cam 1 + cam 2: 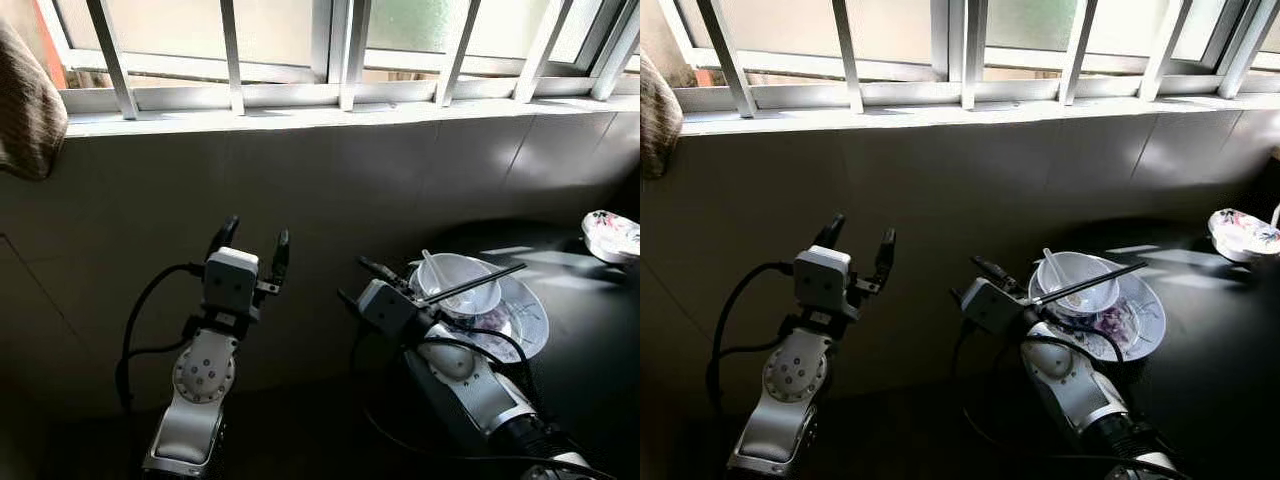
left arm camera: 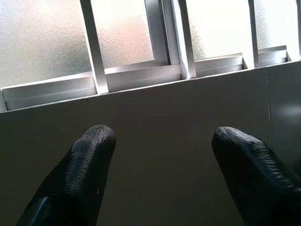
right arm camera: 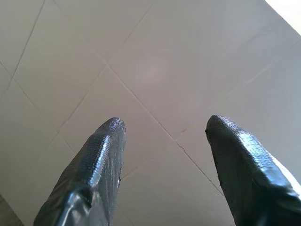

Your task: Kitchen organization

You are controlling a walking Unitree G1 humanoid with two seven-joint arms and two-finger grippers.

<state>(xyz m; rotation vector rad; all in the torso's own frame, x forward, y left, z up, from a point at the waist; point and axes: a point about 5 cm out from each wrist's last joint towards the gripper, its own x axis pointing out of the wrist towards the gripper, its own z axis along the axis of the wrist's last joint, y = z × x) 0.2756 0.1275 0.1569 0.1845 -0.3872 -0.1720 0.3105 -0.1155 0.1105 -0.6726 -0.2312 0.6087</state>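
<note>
The right gripper (image 1: 352, 281) is raised beside the dishes with its two black fingers spread apart and nothing between them; its wrist camera looks between them at a pale tiled wall (image 3: 155, 70). Just to the right of that arm a stack of dishes sits on the dark counter (image 1: 590, 350): a white bowl (image 1: 458, 281) on a patterned plate (image 1: 520, 318). A white spoon (image 1: 437, 274) lies in the bowl, its handle slanting up toward the wall. A dark chopstick (image 1: 475, 283) lies across the bowl's rim, its long axis running from low on the left, near the arm, up to the right. Whether there is one stick or a pair cannot be told.

The left gripper (image 1: 252, 245) is held upright well to the left of the dishes, fingers parted and empty, pointing up at the tiled wall under the window (image 1: 300, 40) with its white bars. At the far right edge of the counter is another patterned bowl (image 1: 612, 235), apart from the stack. A brown cloth (image 1: 25, 110) hangs at the upper left
</note>
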